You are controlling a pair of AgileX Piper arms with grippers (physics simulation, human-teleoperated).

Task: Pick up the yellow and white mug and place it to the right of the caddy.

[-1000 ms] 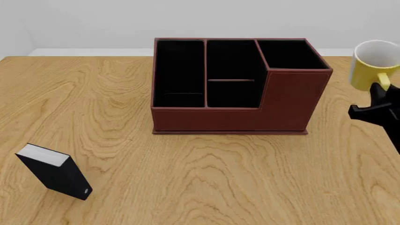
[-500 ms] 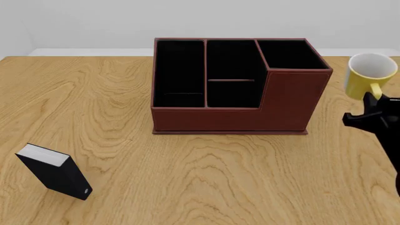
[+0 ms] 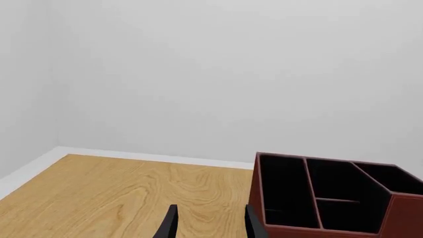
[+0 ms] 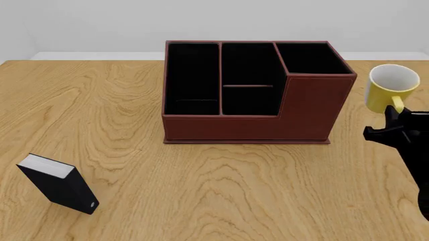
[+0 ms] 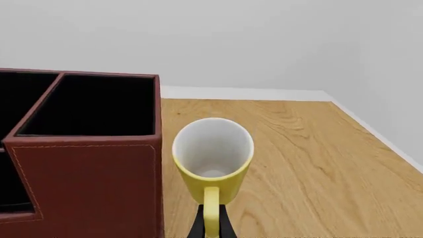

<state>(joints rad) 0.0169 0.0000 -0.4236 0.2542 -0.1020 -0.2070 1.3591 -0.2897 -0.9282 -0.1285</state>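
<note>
Wood surface [image 4: 221, 191], white wall. Right gripper [image 5: 211, 225] pinches mug [image 4: 391, 89] by its handle, right of caddy [image 4: 254, 93]; rigid, light, could swing. Left gripper [image 3: 209, 223] open.

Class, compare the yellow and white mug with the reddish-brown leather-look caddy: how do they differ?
The small cylindrical yellow and white mug is far smaller than the large reddish-brown leather-look caddy. The mug is round with a white inside; the caddy is boxy, black inside, with four compartments. The right gripper holds the mug by its handle; the caddy rests on the table. Both open upward.
</note>
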